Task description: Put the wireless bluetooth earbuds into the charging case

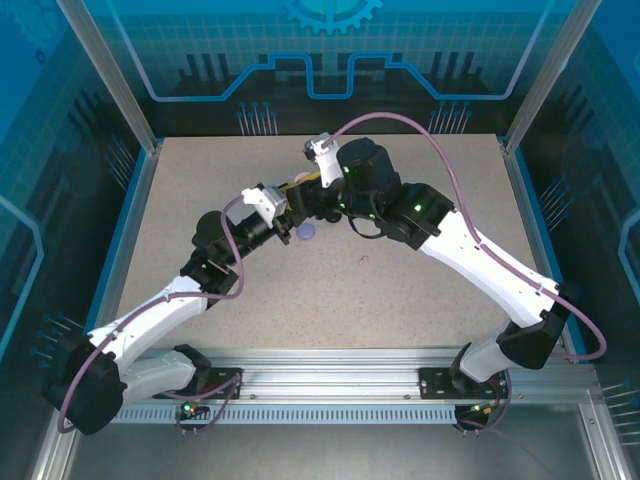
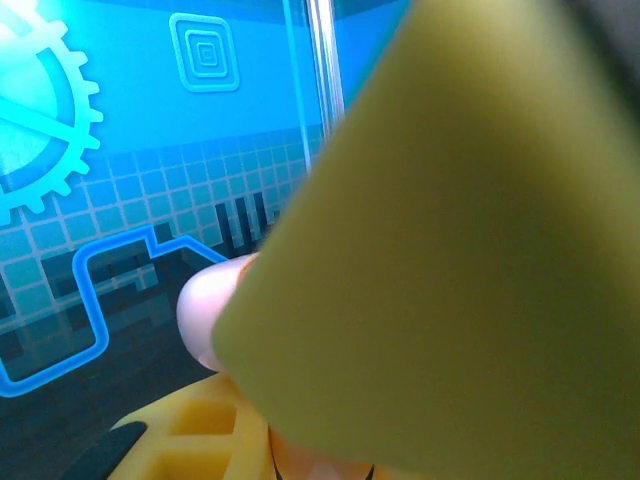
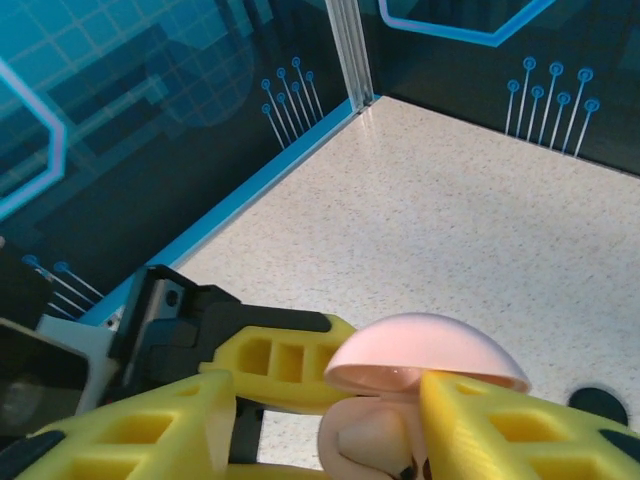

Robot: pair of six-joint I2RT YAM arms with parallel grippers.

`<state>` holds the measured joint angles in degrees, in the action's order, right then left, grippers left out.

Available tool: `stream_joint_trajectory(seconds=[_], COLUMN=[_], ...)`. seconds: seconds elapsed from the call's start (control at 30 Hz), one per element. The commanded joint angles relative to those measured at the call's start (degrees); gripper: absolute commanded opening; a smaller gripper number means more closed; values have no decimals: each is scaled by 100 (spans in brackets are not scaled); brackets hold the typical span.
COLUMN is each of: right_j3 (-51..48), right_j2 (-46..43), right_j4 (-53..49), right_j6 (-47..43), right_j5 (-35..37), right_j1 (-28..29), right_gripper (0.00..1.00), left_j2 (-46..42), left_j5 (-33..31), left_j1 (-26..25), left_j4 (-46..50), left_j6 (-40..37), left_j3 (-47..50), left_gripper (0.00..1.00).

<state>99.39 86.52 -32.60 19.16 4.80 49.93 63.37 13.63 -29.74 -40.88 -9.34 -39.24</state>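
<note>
The pink charging case point(image 3: 425, 355) is held up over the table with its domed lid open. My left gripper point(image 1: 292, 212) is shut on it, and one of its yellow fingers point(image 3: 275, 360) reaches in behind the case. My right gripper point(image 3: 330, 415) is open around the case's lower half. Its right finger point(image 3: 490, 430) rests against the case, while its left finger point(image 3: 150, 430) stands apart. A pale rounded piece point(image 3: 375, 445) shows inside the lower half; I cannot tell whether it is an earbud. In the left wrist view the case point(image 2: 205, 320) peeks out behind a blurred yellow finger point(image 2: 450, 250).
A lilac round thing point(image 1: 307, 232) lies on the table just below the two grippers. A tiny pale piece point(image 1: 365, 262) lies to its right. A dark round object point(image 3: 600, 405) sits on the table just right of the lilac thing. Blue walls with metal posts point(image 1: 120, 90) enclose the table.
</note>
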Motion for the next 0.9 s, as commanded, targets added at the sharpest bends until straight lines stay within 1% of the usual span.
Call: stream_joint_trajectory(seconds=[0.0, 0.1, 0.17, 0.3, 0.4, 0.47, 0.63, 0.77, 0.87], right_j3=[521, 625, 514, 67, -403, -812, -1773, -2217, -2322], right_j2=[-107, -404, -706, -1105, -1125, -1017, -552, 59, 626], right_j4=[-200, -238, -266, -494, -841, -1054, -1232, -1310, -1314], right_j6=[184, 494, 800, 1441, 1783, 1981, 2531, 3140, 3529], right_j5=[-58, -15, -23, -95, -135, -75, 88, 225, 307], right_j1=[-114, -410, -715, -1463, -1929, -2099, -2205, -2217, -2220], right_gripper=[63, 69, 72, 75, 75, 75, 73, 69, 67], left_j2=[-36, -77, -121, -204, -276, -337, -525, -671, -738], left_j5=[16, -19, -53, -84, -116, -171, -246, -313, -339], left_j1=[-32, -32, -24, -25, -26, -27, -31, -29, -25], left_j4=[-248, -261, -271, -255, -223, -193, -60, 10, 38], left_j6=[-11, 3, 3, 3, 2, 13, 62, 80, 112], left_j3=[-169, -119, -93, -56, -26, -15, 43, 96, 119], left_gripper=[0, 0, 0, 0, 0, 0, 0, 0, 0])
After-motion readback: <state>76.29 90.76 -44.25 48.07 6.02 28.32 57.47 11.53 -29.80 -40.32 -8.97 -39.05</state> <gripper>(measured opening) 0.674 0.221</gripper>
